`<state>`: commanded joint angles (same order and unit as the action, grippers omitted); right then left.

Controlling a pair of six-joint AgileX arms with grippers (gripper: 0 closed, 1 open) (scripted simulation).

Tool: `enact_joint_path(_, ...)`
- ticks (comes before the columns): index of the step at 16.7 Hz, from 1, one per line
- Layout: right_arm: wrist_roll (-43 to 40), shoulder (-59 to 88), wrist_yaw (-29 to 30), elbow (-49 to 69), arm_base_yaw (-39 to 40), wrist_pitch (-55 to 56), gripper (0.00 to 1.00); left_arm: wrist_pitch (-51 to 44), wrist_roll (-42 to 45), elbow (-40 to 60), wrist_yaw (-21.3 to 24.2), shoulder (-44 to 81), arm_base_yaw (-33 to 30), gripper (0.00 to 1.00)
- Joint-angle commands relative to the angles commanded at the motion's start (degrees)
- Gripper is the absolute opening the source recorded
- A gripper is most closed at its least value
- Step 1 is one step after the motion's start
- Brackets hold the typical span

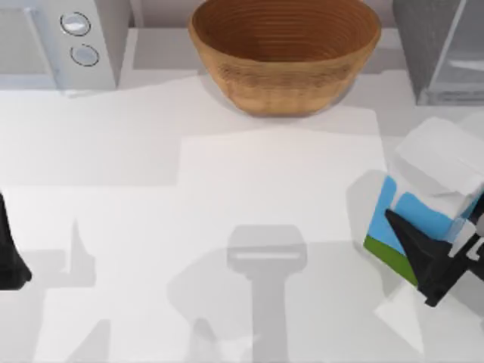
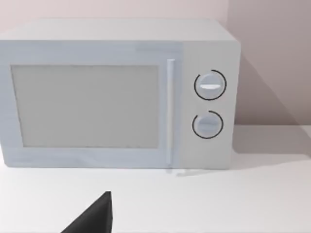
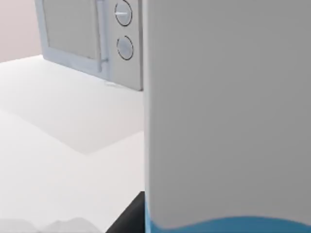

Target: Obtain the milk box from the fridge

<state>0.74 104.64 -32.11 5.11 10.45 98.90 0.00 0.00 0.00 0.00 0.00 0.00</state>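
Top view: white table [image 1: 227, 189], wicker basket [image 1: 285, 53] at back, fridge [image 1: 439, 49] back right. My right gripper [image 1: 431, 265] clamps milk box [image 1: 423, 204] at right edge, tilted, outside fridge. Left gripper [image 1: 11, 257] parked at left edge, jaws state I cannot tell.
Left wrist view: microwave [image 2: 116, 94] ahead on table.
Right wrist view: milk box [image 3: 228, 116] close, microwave [image 3: 92, 39] far.

Microwave [image 1: 60, 41] rear left, basket [image 1: 284, 53] rear centre, fridge [image 1: 442, 49] rear right; milk box [image 1: 423, 208] before fridge.

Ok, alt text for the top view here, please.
At the table's right edge, the right tool grips the tilted milk box, in front of the grey fridge. A brown basket sits at the back centre, a white microwave at back left, and the left tool rests at the left edge.
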Motion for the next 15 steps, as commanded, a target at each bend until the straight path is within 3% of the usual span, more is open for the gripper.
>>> enact_joint_path(8,-0.04,7.66,2.97,2.37,2.84,6.02,0.0,0.0,0.0,0.0,0.0,0.0,0.0,1.0)
enact_joint_path(15,-0.04,7.66,2.97,2.37,2.84,6.02,0.53,0.0,0.0,0.0,0.0,0.0,0.0,1.0)
